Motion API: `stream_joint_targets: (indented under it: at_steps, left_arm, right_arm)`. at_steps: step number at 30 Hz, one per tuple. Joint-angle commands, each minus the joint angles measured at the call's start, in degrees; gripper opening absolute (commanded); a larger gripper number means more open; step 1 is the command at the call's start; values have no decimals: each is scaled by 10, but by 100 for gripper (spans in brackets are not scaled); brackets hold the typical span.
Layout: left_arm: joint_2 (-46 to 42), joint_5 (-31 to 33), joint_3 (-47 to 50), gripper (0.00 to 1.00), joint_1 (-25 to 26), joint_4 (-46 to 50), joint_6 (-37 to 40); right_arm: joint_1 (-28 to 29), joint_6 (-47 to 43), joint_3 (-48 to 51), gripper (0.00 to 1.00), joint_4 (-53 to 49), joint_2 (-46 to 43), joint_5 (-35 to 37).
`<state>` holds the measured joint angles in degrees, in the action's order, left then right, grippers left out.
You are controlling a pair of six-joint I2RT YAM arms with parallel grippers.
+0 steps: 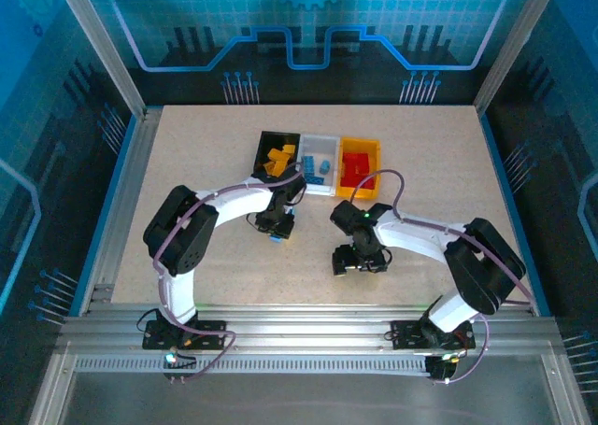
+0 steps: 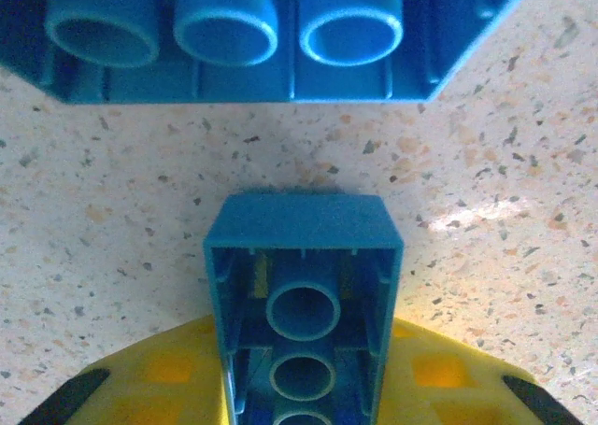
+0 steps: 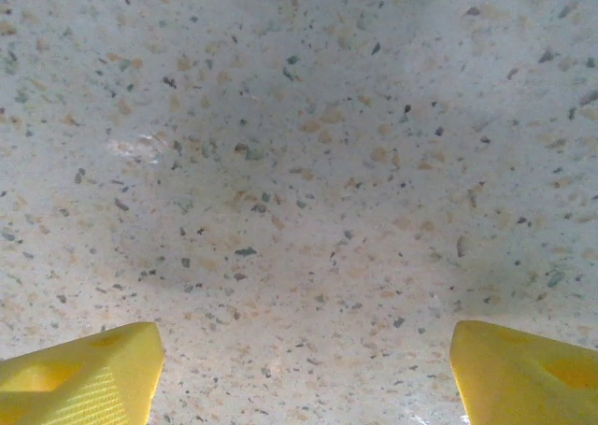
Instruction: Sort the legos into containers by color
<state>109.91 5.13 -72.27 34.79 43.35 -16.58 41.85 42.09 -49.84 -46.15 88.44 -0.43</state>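
My left gripper point(image 2: 304, 388) is shut on a blue lego point(image 2: 304, 285), held between its yellow fingers point(image 2: 140, 383) with the hollow underside toward the camera. Just beyond it a second, wider blue lego point(image 2: 243, 42) lies underside up on the table. From above, the left gripper point(image 1: 277, 227) sits just in front of the bins, with blue showing at its tip. The black bin point(image 1: 271, 140) holds orange-yellow legos point(image 1: 276, 161), the white bin point(image 1: 322, 143) blue ones point(image 1: 318, 168), the orange-yellow bin point(image 1: 360, 143) red ones point(image 1: 355, 168). My right gripper point(image 3: 299, 378) is open over bare table.
The three bins stand side by side at the middle of the speckled table point(image 1: 187, 163). Metal frame rails point(image 1: 121, 182) border the table left and right. The right gripper point(image 1: 360, 262) hovers low to the right of the left one.
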Motion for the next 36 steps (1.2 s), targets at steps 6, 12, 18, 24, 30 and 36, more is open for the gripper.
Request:
stream_joint_targets:
  at_steps: [6,12,18,24,30,36]
  left_arm:
    - [-66,-97,-44,29,2,14,-48]
    - [-142,-301,-62,31,-72,-94,-180]
    - [-108,-461,-77,33,-146,-335,-386]
    - [3,-459,-179,34,-151,-305,-413]
    - [110,-424,-280,36,-151,-228,-391]
    - [171,-402,-363,38,-150,-167,-366]
  right_arm:
    - [-27,8,-30,83,-62,-79,0]
    - [-128,2,-41,83,-76,-158,-57]
    - [-234,0,-65,84,-69,-217,-158]
    - [-291,-9,-106,84,-88,-239,-231]
    - [-355,-6,-125,84,-100,-266,-321]
    - [-423,15,-104,85,-85,-291,-408]
